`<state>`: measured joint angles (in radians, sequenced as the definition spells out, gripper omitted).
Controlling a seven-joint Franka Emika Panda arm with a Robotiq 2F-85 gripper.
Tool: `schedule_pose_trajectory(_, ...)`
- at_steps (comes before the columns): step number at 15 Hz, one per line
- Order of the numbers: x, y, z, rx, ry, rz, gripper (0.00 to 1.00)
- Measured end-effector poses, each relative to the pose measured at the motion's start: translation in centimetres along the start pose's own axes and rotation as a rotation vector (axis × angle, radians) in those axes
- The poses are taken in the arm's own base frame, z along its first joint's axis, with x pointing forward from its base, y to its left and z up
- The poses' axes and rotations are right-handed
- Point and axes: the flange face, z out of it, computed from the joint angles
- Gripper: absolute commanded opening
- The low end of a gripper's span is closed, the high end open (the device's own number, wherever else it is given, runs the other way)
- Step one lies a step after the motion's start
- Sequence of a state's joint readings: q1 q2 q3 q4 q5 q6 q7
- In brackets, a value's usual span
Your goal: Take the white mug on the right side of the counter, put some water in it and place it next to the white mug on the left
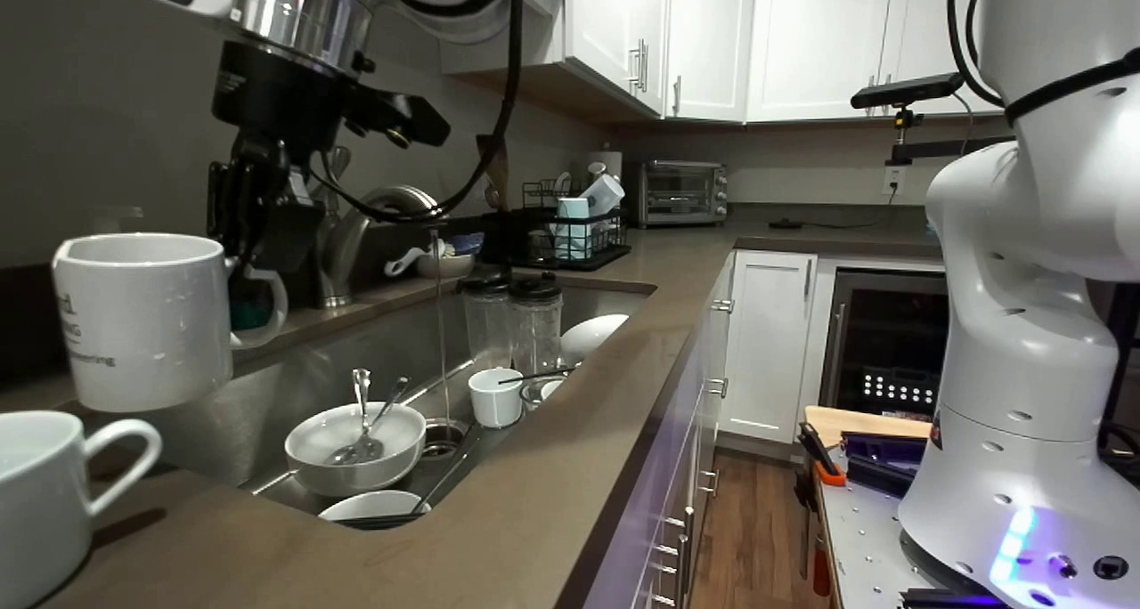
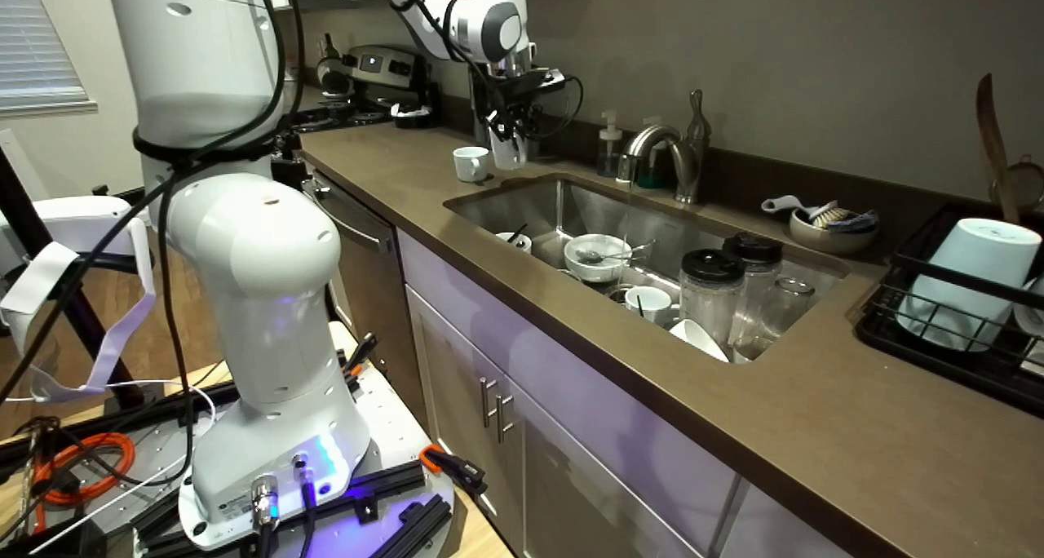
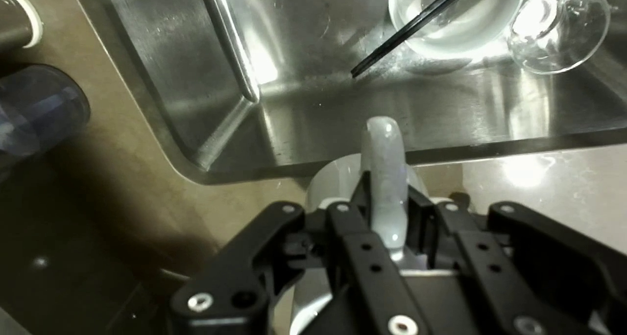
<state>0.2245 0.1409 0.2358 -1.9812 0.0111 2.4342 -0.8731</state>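
My gripper (image 3: 389, 203) is shut on the handle of a white mug (image 1: 147, 324) with dark print. In an exterior view this mug (image 2: 507, 152) appears raised above the counter (image 2: 391, 166), roughly upright, just past the sink's end. The wrist view shows the handle (image 3: 387, 178) squeezed between the black fingers. What the held mug contains is hidden. Another white mug (image 2: 471, 165) stands upright on the counter close to the held one; an exterior view catches this mug (image 1: 40, 502) at the lower left corner. A thin stream of water (image 1: 442, 324) falls from the chrome faucet (image 1: 343, 244).
The steel sink (image 2: 563, 191) holds bowls (image 1: 356, 462), cups and lidded jars (image 2: 711, 289). Soap bottles (image 2: 609, 146) stand behind its rim, near the faucet. A black dish rack (image 1: 579, 257) with cups sits beyond the sink's far end.
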Motion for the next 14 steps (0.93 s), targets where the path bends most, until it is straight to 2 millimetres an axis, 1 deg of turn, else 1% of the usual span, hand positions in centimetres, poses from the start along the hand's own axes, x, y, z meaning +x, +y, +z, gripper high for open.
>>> schedule_pose_trajectory(3,0.5,0.7,0.2,0.002,0.005,-0.024,0.04)
schedule_pose_trajectory(8,1.1,1.7,1.4,0.01,0.014,-0.063,0.04)
schedule_pose_trajectory(14,2.4,2.0,3.0,0.032,0.025,-0.088,0.04)
